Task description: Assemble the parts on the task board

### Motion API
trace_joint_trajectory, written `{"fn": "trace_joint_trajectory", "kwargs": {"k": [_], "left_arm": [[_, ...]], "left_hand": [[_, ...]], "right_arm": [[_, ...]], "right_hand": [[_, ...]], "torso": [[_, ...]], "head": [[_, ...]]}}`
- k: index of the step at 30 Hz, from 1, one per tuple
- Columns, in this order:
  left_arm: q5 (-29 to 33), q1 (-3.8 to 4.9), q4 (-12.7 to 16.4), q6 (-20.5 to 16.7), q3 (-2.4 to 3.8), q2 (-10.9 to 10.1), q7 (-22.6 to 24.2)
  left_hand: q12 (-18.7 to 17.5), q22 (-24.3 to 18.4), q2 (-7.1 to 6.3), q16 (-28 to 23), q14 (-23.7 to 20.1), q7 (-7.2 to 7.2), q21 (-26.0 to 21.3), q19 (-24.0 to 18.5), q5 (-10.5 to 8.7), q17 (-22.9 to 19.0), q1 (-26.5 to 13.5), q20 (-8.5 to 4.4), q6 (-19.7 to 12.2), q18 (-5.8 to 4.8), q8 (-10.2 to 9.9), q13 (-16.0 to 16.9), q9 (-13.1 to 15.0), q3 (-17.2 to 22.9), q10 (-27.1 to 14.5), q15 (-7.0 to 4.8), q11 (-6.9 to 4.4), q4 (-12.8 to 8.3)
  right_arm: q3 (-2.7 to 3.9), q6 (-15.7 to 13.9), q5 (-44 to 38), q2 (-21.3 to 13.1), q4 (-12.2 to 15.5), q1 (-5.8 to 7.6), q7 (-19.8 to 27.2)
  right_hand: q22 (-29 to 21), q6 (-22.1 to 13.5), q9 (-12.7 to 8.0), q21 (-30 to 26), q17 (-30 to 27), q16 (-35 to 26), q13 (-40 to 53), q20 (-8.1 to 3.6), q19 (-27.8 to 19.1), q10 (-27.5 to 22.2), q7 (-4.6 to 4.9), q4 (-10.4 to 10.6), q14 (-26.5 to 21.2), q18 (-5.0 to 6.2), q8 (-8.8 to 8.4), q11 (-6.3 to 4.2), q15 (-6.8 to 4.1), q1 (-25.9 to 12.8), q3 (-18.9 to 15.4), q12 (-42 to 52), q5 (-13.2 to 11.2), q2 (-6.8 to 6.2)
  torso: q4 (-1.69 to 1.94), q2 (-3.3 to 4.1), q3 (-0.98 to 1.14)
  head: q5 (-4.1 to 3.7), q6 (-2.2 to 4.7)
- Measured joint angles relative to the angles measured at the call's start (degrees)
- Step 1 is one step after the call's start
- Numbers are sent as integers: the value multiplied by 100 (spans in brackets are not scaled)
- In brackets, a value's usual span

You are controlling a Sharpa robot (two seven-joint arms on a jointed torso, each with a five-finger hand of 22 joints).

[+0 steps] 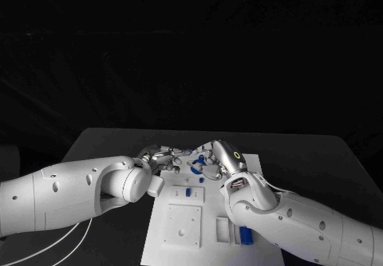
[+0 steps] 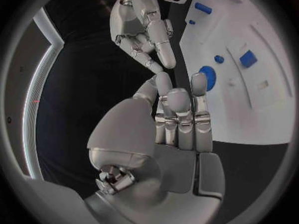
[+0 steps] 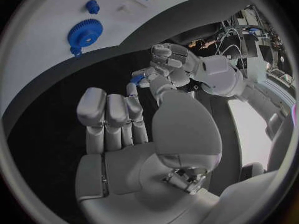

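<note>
The white task board [image 1: 182,221] lies in the middle of the table. My left hand [image 1: 162,155] hovers over its far end and pinches a small blue part [image 3: 138,78] at its fingertips [image 3: 156,73]. My right hand [image 1: 214,162] is right beside it, fingers stretched toward that part and holding nothing; its fingertips [image 3: 132,90] are just short of the blue piece. A blue gear [image 1: 197,167] [image 3: 84,33] sits on the board below the two hands, with a small blue peg [image 3: 92,6] [image 2: 219,59] and a blue block [image 2: 248,58] close by.
Nearer me the board carries a short blue piece [image 1: 188,192] in a recess, a blue block [image 1: 246,235] near its right edge and raised white plates [image 1: 182,223]. Black table [image 1: 319,160] surrounds the board. White cables [image 1: 72,241] hang at the left.
</note>
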Motion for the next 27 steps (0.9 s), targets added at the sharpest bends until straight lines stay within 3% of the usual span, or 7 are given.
{"fn": "trace_joint_trajectory", "kwargs": {"k": [12,27], "left_arm": [[15,-1,42,12,-1,4,-29],[18,-1,46,31,-1,17,-75]], "left_hand": [[0,0,4,0,0,6,0,0,-2,0,12,0,6,0,-8,0,-5,15,22,1,-19,16],[-81,4,3,0,-1,6,0,-42,-23,-13,13,-1,7,0,-2,0,-5,11,23,2,-17,20]], "right_arm": [[1,-52,-205,66,-73,4,-167],[6,-56,-297,107,-94,10,-263]], "right_hand": [[0,-63,3,-117,-48,-133,-64,0,0,-53,8,144,0,0,2,9,0,-29,-27,-89,0,-29],[-1,-63,6,-116,-42,-133,-64,1,0,-52,8,76,0,0,2,10,0,-29,83,-89,0,-29]], "torso": [[4,1,-1],[1,1,3]], "head": [[4,5],[4,-9]]}}
